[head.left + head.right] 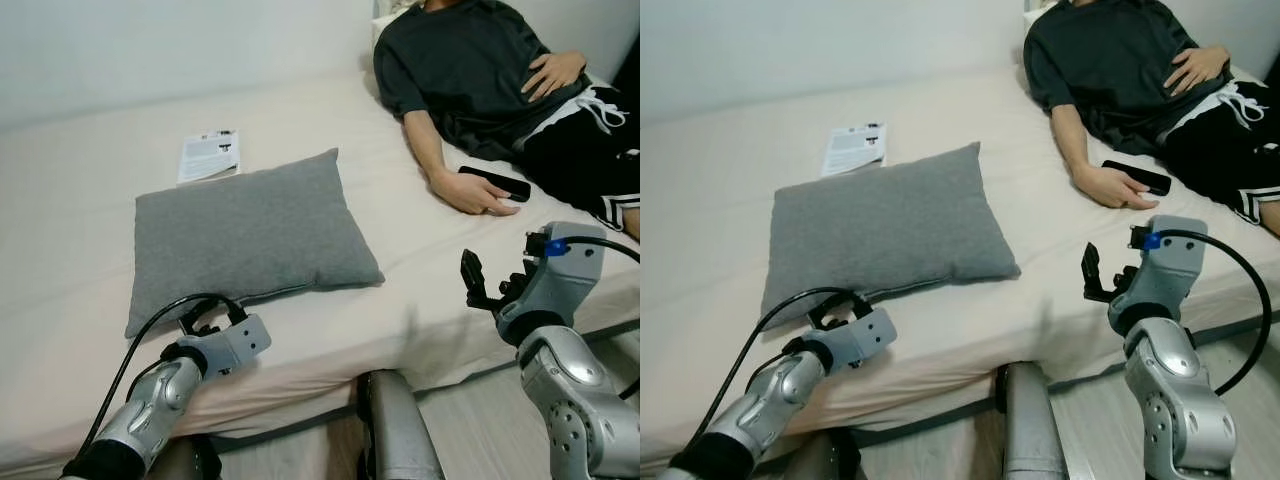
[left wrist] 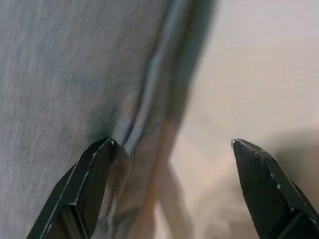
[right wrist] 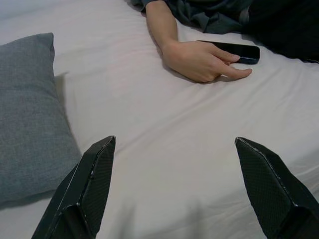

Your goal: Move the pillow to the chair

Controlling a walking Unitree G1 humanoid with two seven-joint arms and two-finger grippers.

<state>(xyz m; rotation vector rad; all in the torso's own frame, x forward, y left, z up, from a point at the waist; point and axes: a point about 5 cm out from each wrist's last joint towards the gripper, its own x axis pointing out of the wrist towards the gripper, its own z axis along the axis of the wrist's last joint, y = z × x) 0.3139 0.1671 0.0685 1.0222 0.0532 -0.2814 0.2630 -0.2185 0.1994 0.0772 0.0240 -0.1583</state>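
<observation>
A soft, light grey pillow (image 1: 245,235) lies near the bed's (image 1: 70,180) front edge; the left gripper (image 2: 169,149), spread, straddles its seamed rim, the likeliest hold; the right gripper (image 3: 174,149) hovers spread.

A grey square fabric pillow (image 1: 245,235) lies near the cream-sheeted bed's (image 1: 80,260) front edge; a white printed leaflet (image 1: 209,156) lies behind it, a reclining person (image 1: 500,80) at the right edge.

Soft, even indoor light fills both eye views, sharp throughout, with no glare. The pillow (image 1: 245,235) casts a thin shadow along its near edge. My left wrist view is dim and soft-focused at close range; the right wrist view is crisp.
</observation>
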